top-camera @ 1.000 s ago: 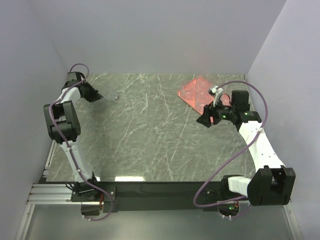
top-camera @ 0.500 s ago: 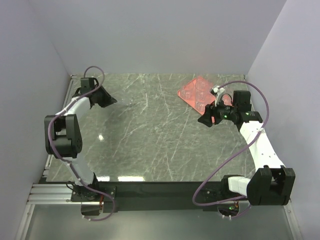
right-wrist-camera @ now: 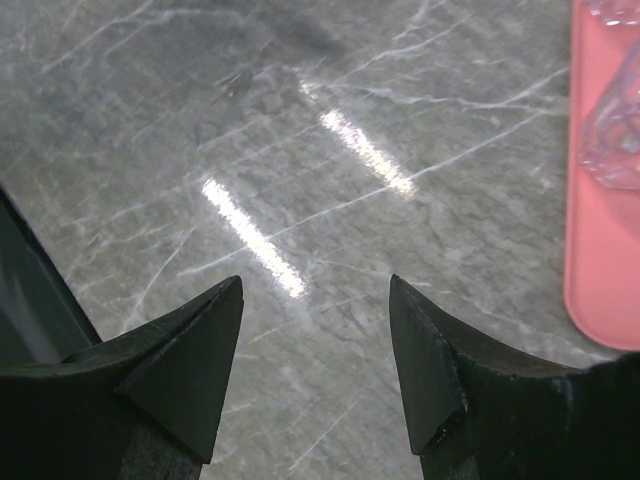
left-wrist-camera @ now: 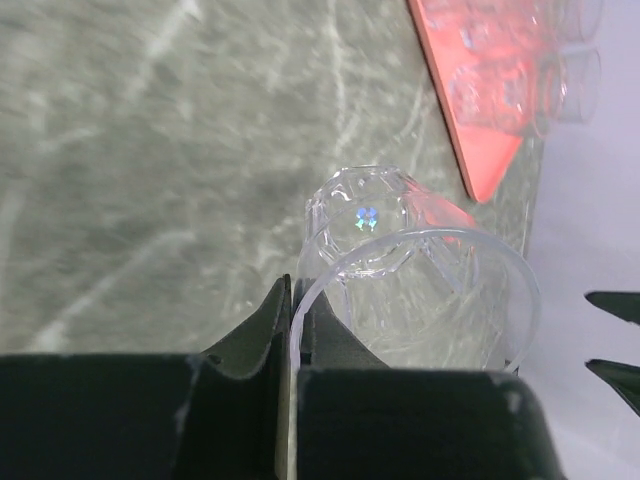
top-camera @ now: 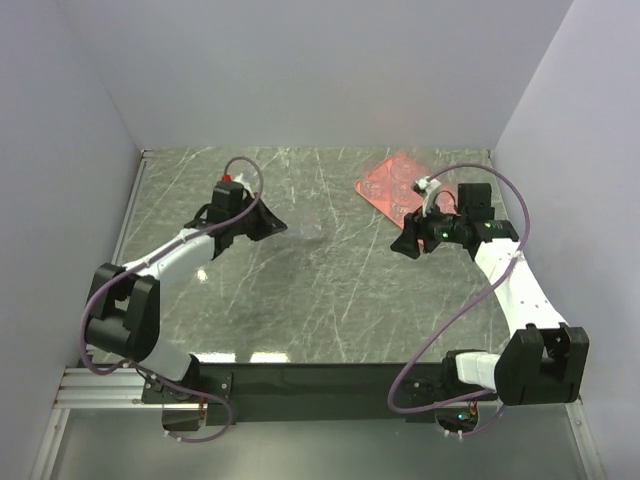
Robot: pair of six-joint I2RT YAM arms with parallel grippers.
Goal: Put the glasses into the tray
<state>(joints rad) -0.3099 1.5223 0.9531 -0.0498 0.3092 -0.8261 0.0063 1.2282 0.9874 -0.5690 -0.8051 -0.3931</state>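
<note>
I log a grey-green marbled tabletop with white veins, two bright streaks of reflected light on it, pale lavender walls left, far and right, a black strip along the near edge, and an aluminium rail near-left.

I count 1 tray, at the far right, and 1 glass pinched in my left gripper. On the tray at least 2 more glasses show, but they are clear and overlap, so I cannot give their full number. My grippers number 2, the right gripper being the other.
</note>
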